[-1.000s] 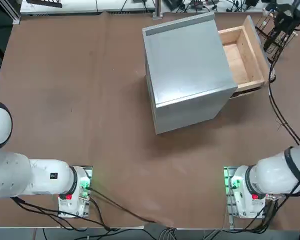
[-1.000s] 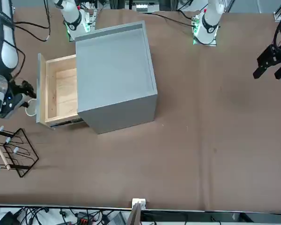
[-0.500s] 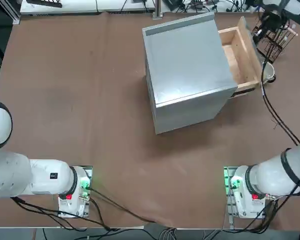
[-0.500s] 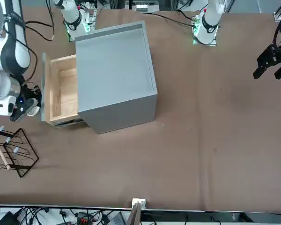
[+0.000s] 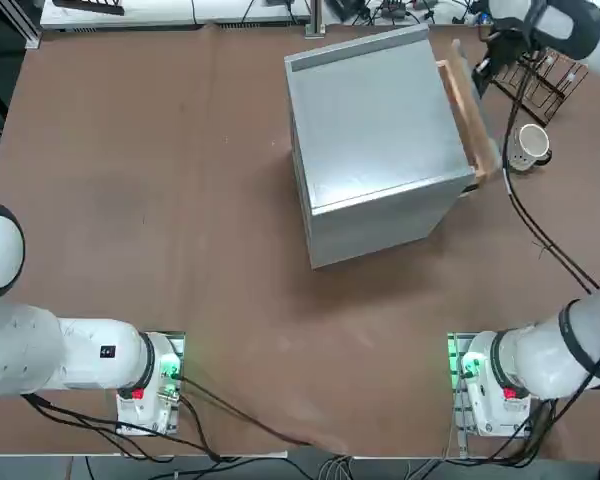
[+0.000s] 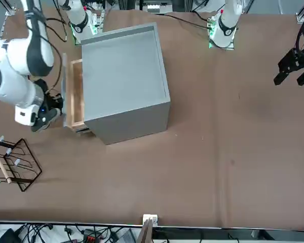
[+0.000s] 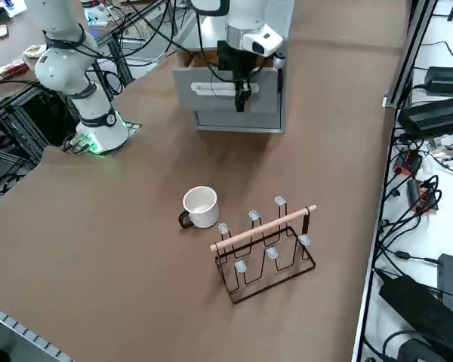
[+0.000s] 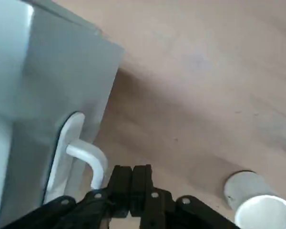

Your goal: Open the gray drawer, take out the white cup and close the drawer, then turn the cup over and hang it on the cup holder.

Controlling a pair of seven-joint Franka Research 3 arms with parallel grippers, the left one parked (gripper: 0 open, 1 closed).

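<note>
Gray drawer (image 7: 228,92) unlabelled — end effector (image 7: 241,96) shut.

**Drawer nearly shut, cup out on the table**

I see the gray drawer (image 7: 230,94) almost pushed into its cabinet, a strip of its wooden inside showing. The white cup (image 7: 201,206) stands upright on the table, mouth up, dark handle sideways, just beside the cup holder (image 7: 266,246), whose pegs are bare
</note>
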